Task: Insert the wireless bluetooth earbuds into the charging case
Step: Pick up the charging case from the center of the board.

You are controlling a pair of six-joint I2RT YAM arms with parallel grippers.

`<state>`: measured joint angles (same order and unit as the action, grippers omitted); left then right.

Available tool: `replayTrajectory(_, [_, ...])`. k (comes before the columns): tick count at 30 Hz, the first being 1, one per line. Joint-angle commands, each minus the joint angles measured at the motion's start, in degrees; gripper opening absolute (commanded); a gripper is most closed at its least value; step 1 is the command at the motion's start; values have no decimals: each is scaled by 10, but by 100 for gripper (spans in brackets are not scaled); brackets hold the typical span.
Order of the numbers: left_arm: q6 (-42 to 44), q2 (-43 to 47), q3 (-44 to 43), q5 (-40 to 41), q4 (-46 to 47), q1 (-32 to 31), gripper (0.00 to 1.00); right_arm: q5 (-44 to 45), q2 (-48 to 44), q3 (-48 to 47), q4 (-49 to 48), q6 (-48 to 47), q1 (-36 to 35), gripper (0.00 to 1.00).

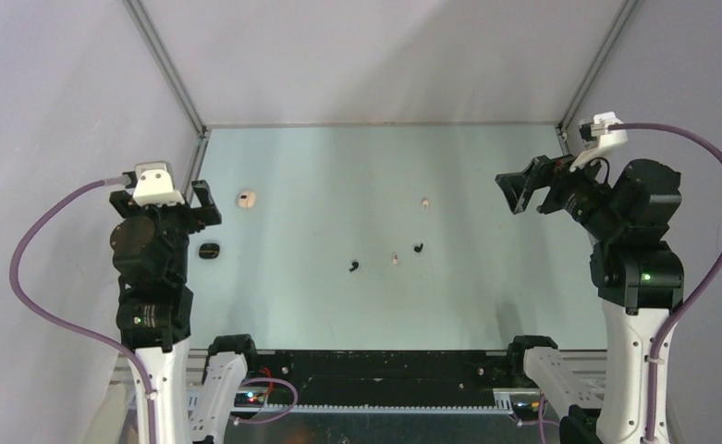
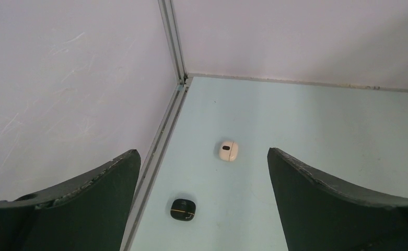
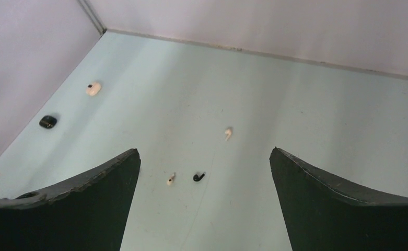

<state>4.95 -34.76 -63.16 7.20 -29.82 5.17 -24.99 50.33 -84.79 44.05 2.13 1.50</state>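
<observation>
Four tiny earbuds lie mid-table: a black one (image 1: 353, 266), a cream one (image 1: 395, 260), a black one (image 1: 419, 248) and a cream one (image 1: 425, 201). The right wrist view shows a cream earbud (image 3: 171, 180), a black earbud (image 3: 198, 177) and a cream earbud (image 3: 227, 133). A closed cream charging case (image 1: 247, 198) (image 2: 228, 150) and a closed black charging case (image 1: 210, 251) (image 2: 183, 208) sit at the left. My left gripper (image 1: 197, 202) (image 2: 201, 209) is open and empty, raised near the cases. My right gripper (image 1: 523, 190) (image 3: 204, 204) is open and empty, raised at the right.
Grey enclosure walls with metal corner posts (image 1: 167, 65) bound the pale green table (image 1: 338, 166). A metal rail (image 2: 160, 141) runs along the left edge beside the black case. The arm bases and cabling sit at the near edge (image 1: 366, 388).
</observation>
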Motion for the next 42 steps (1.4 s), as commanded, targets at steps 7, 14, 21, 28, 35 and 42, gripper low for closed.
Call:
replayTrajectory(7, [33, -24, 17, 22, 39, 6, 99, -98, -9, 75, -94, -41, -11, 100])
replayTrajectory(14, [57, -42, 33, 24, 46, 6, 99, -83, 15, 85, -106, -42, -47, 100])
replayTrajectory(21, [95, -114, -24, 35, 4, 5, 99, -13, 50, 64, -25, -99, -111, 100])
replayTrajectory(28, [124, -216, -43, 54, -11, 2, 99, 28, 60, 131, -53, -149, -164, 100])
replayTrajectory(35, [103, -244, 26, 26, 19, -10, 99, 28, 93, 171, -87, -153, -193, 100])
replayTrajectory(42, [96, -296, 23, 41, 32, -13, 99, 70, 138, 180, -98, -167, -247, 100])
